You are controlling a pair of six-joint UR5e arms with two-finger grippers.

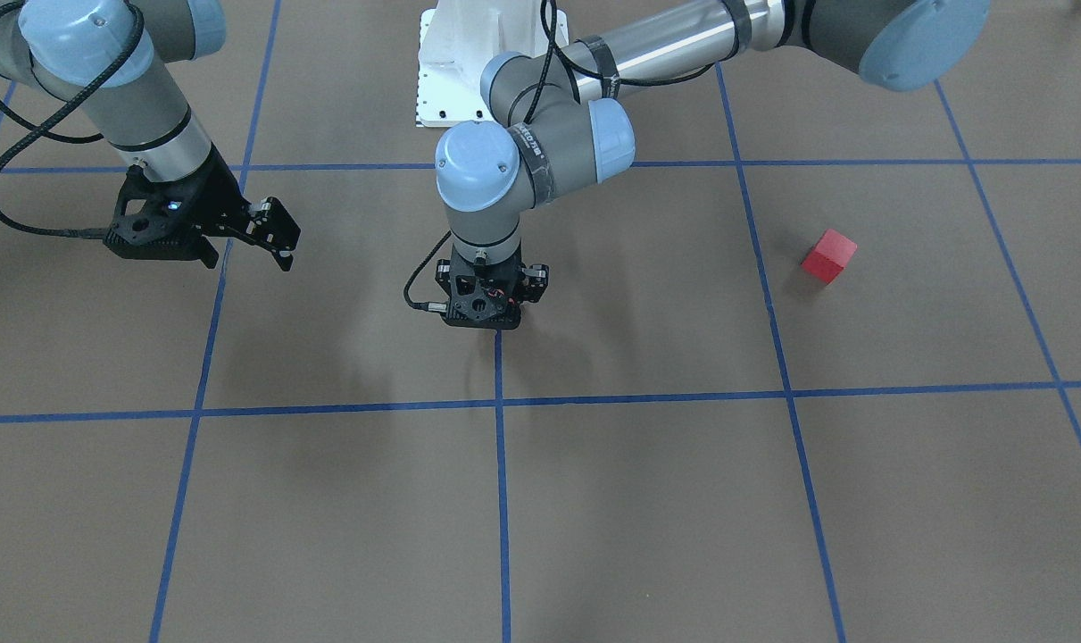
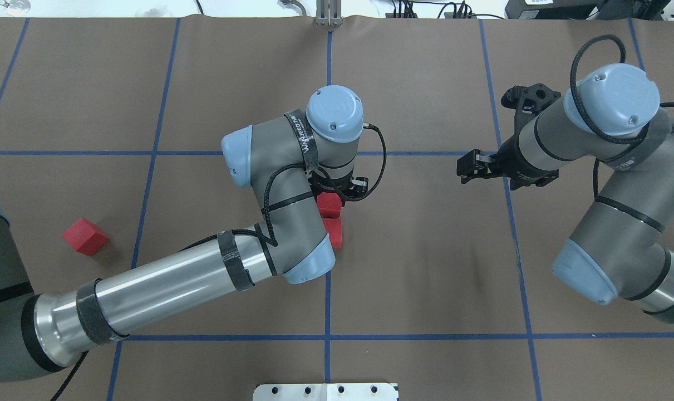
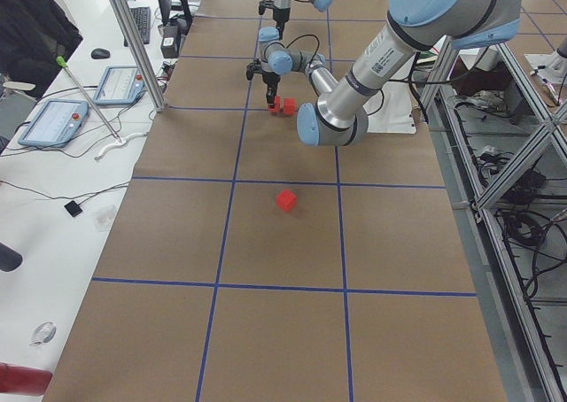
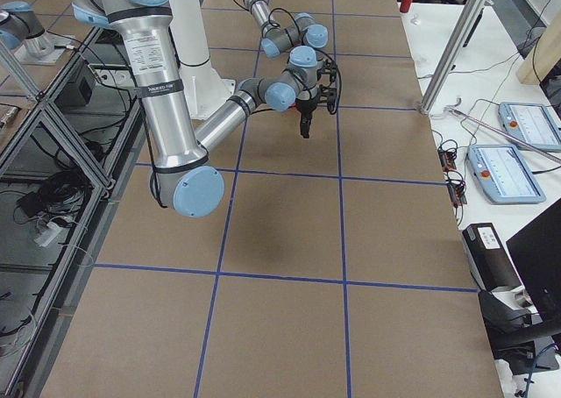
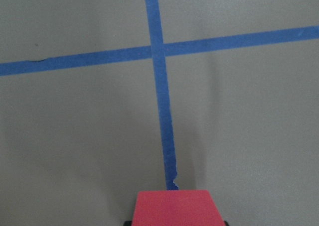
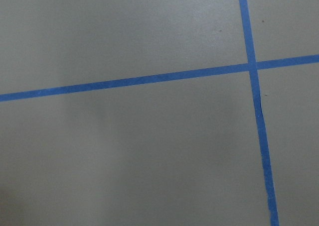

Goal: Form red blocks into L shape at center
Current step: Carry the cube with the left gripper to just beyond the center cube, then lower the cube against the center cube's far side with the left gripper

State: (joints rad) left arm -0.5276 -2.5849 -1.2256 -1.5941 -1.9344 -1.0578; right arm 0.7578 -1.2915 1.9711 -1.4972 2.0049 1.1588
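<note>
- The left gripper [image 1: 491,320] pointed straight down over the center [image 2: 420,239] of the brown table with its blue tape grid. Its fingers were closed narrowly on one red block [image 5: 174,210], which filled the bottom edge of the left wrist view.
- A second red block [image 2: 333,231] lay just beside the held one, on the robot's side. Whether the two touched could not be told.
- To do this step well, the held block probably needed to go down flat, with its faces square to its neighbour and its edges flush. The fingers could then open gently and lift straight up so that neither cube was nudged.
- The third red block [image 2: 85,236] sat alone, well apart on the robot's left and askew to the grid. It was likely the next to fetch.
- The right gripper [image 2: 466,169] hovered off to the right with its fingers parted, holding nothing.
- All three blocks were small matte red cubes with plain faces.
</note>
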